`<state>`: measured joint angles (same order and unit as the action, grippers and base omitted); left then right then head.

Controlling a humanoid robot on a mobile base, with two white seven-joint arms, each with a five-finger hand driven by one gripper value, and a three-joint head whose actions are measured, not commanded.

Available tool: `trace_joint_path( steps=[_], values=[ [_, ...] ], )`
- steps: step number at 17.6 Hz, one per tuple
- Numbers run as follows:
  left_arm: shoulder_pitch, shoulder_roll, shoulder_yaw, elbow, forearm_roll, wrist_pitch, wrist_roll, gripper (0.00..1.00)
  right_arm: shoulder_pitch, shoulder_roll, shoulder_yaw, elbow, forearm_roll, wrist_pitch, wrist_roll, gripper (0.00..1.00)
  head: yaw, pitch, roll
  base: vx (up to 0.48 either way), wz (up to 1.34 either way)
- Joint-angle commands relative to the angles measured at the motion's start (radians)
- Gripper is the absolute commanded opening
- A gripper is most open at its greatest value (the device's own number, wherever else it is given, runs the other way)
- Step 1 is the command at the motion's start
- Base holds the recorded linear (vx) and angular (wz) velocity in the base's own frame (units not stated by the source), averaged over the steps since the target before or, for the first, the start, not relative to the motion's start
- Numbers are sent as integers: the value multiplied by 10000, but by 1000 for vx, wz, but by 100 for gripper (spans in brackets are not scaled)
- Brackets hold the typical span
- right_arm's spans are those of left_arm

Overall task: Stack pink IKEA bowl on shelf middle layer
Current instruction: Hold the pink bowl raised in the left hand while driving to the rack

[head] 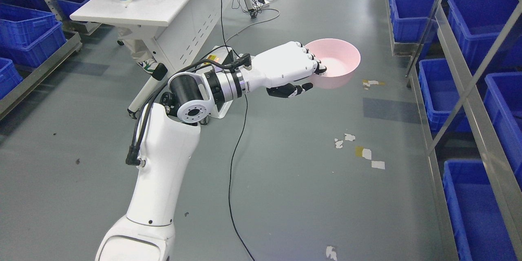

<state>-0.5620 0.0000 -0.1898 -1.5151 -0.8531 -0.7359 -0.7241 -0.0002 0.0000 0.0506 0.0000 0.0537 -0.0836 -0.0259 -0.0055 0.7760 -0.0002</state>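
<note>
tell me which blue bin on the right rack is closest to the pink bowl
The blue bin on the rack's lower level, just right of the pink bowl held in the left hand. The other bins sit farther up the aisle, higher, or nearer the camera.

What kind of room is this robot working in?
Probably a warehouse or a lab storeroom. Metal shelves along both sides hold rows of blue bins, the floor is bare grey with loose cables, and a white folding table stands behind.
</note>
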Motion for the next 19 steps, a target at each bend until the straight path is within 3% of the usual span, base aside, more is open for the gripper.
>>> trace_joint_path(
  steps=[1,19],
  values=[
    [83,175,-65,-35,-13,27,1,3,232,-175,0,-174,0,8,-2,100,0,0,0,213,222],
    [67,175,-81,-35,2,103,31,3,232,-175,0,-174,0,8,-2,100,0,0,0,320,-177]
  ],
)
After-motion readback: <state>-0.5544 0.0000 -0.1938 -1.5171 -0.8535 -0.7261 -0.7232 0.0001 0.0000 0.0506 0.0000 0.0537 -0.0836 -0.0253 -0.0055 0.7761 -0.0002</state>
